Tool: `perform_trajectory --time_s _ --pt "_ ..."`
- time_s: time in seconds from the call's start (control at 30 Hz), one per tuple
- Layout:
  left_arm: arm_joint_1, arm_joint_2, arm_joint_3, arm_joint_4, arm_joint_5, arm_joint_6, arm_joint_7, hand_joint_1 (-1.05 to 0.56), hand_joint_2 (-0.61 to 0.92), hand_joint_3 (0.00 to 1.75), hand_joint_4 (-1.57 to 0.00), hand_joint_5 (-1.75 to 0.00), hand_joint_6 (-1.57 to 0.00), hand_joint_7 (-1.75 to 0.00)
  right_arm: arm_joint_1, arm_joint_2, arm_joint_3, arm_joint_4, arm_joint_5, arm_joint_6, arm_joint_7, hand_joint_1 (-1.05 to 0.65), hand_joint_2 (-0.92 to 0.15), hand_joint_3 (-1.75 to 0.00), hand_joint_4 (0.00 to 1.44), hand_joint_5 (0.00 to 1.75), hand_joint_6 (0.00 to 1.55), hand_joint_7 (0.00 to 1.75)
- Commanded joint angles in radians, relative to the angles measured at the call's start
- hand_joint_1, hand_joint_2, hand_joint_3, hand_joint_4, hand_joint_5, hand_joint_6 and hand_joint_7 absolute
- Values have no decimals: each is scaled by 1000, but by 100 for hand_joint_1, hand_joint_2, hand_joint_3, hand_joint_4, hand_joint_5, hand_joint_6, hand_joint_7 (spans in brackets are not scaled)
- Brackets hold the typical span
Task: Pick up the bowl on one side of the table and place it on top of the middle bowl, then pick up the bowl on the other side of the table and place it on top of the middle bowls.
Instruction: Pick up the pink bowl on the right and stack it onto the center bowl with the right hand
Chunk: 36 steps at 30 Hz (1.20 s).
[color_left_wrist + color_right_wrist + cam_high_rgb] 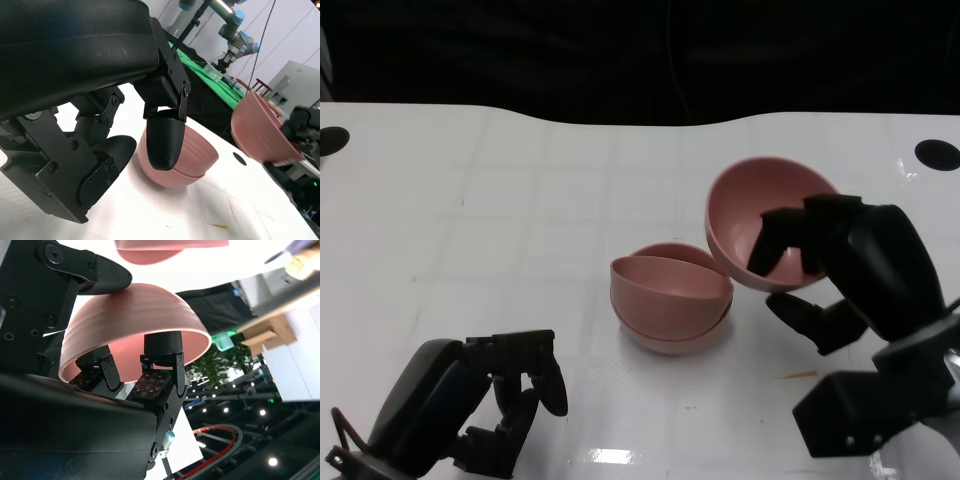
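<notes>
**Entry: two hands, three pink bowls, white table**

Right arm. We record the right hand (820, 265) raised above the table's right half, its forearm coming in from the lower right corner of the head view. Fingers reach over the rim and into the held bowl (760, 225), with another digit beneath the outer wall; the right wrist view confirms fingertips inside and a finger on the outside (95, 277). The grip is clamped on the rim. The bowl is tilted, its opening facing up and toward the robot, and it hangs clear of the table.

Left arm. We find the left hand (515, 395) low at the near left of the white table (470, 200), fingers curled downward and holding nothing. It lies apart from the bowls.

Other items. The stacked bowls (672, 300) sit at the table's middle, one nested in the other, the upper one slightly askew. The held bowl's lower edge is just beside the stack's right rim; we cannot tell whether they touch. Two dark round marks, one (332, 140) at the far left edge and one (936, 154) at the far right. A small orange streak (798, 375) lies near the right hand. In the left wrist view a green-topped surface (210, 75) and another robot arm (232, 30) stand beyond the table.
</notes>
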Motion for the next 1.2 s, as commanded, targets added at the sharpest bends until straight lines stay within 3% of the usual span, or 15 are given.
perform_trajectory --time_s 0.03,0.27,0.5,0.53,0.73,1.0,1.2 --pt "-2 8 3 12 -1 -1 0 2 23 156 -90 -170 -85 -144 -44 12 -14 33 24 -24 3 -1 -12 -155 106 175 91 153" --pt "-5 6 3 17 1 -3 2 2 23 155 -90 -170 -86 -145 -78 29 -14 74 41 -43 16 -5 -16 -154 104 175 83 166" --pt "-5 5 1 16 4 2 3 2 24 154 -90 -170 -85 -145 -116 46 -6 104 78 -43 82 -5 -16 -156 102 175 81 164" --pt "-6 4 1 18 4 -1 3 2 24 154 -90 -170 -85 -145 -128 50 0 116 85 -45 102 -7 -20 -147 97 175 82 157" --pt "-2 4 0 13 5 5 0 1 25 153 -89 -170 -85 -144 -173 67 15 181 105 -72 168 -7 -25 -144 98 175 81 159" --pt "-1 -2 -1 4 16 9 6 2 24 154 -90 -170 -85 -144 -235 89 57 255 112 -68 286 -13 -30 -132 97 175 88 132" --pt "-1 -6 -2 -3 15 18 1 1 24 155 -89 -171 -85 -145 -259 91 68 286 150 -70 403 -10 -34 -131 98 175 90 131"
